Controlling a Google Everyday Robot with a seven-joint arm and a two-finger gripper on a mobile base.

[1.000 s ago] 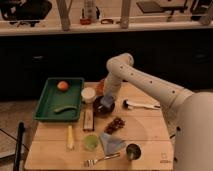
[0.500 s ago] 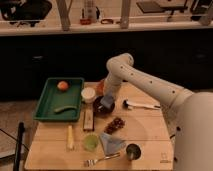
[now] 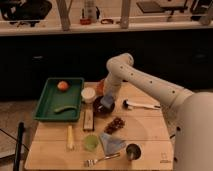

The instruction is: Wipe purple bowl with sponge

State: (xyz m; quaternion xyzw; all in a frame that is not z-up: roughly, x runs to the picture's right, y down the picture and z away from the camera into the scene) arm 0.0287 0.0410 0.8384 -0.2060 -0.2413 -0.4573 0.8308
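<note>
Purple bowl (image 3: pixel 103 107) sits mid-table, the sponge (image 3: pixel 106 101) resting in it under the gripper (image 3: pixel 107 96), whose finger state I cannot tell. White bowl (image 3: pixel 88 94), orange bowl (image 3: pixel 100 86) and grapes (image 3: pixel 115 124) crowd close.

Wooden table (image 3: pixel 145 131), light top, carries all items. Back left: green tray (image 3: pixel 46 100). Just right of it a small white bowl (image 3: pixel 88 94), with an orange bowl (image 3: pixel 100 87) behind, partly hidden by the arm. Purple bowl (image 3: pixel 104 106) near table centre; gripper (image 3: pixel 106 100) sits directly over it, with the light-blue sponge (image 3: pixel 107 101) at the bowl. Right of the bowl: white-handled tool (image 3: pixel 140 105). Mid-table: flat brown bar (image 3: pixel 88 120), dark red cluster (image 3: pixel 115 125). Front: yellow stick-shaped item (image 3: pixel 70 137), green cup (image 3: pixel 90 142), grey-blue folded cloth (image 3: pixel 112 143), dark metal cup (image 3: pixel 133 151), fork (image 3: pixel 101 160).
</note>
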